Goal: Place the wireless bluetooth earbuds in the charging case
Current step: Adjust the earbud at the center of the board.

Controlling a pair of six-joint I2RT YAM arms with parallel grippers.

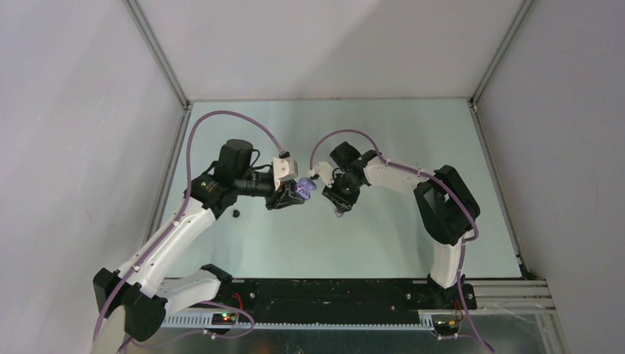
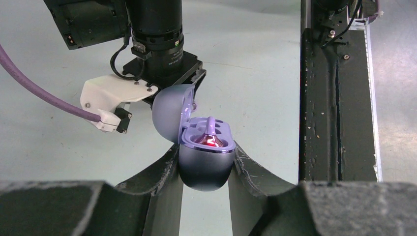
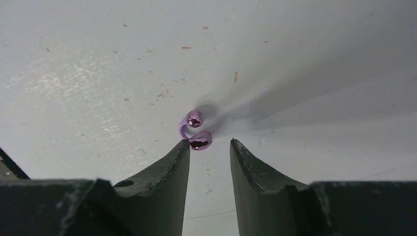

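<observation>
My left gripper [image 2: 205,158] is shut on a purple-grey charging case [image 2: 205,169] and holds it above the table with its lid [image 2: 169,110] open. One pale purple earbud [image 2: 210,133] sits in the case, and a red light glows beside it. In the top view the case [image 1: 304,187] is between the two grippers. My right gripper [image 3: 208,143] is open and low over the table. A second pale purple earbud [image 3: 198,140] lies on the table just past its tips, against the left fingertip [image 3: 184,146]. A black earbud [image 1: 236,214] lies on the table under the left arm.
The right arm's wrist and camera [image 2: 156,44] hang close behind the case in the left wrist view. The black base rail [image 2: 334,98] runs along the table's near edge. Grey enclosure walls [image 1: 88,110] stand on the left, right and back.
</observation>
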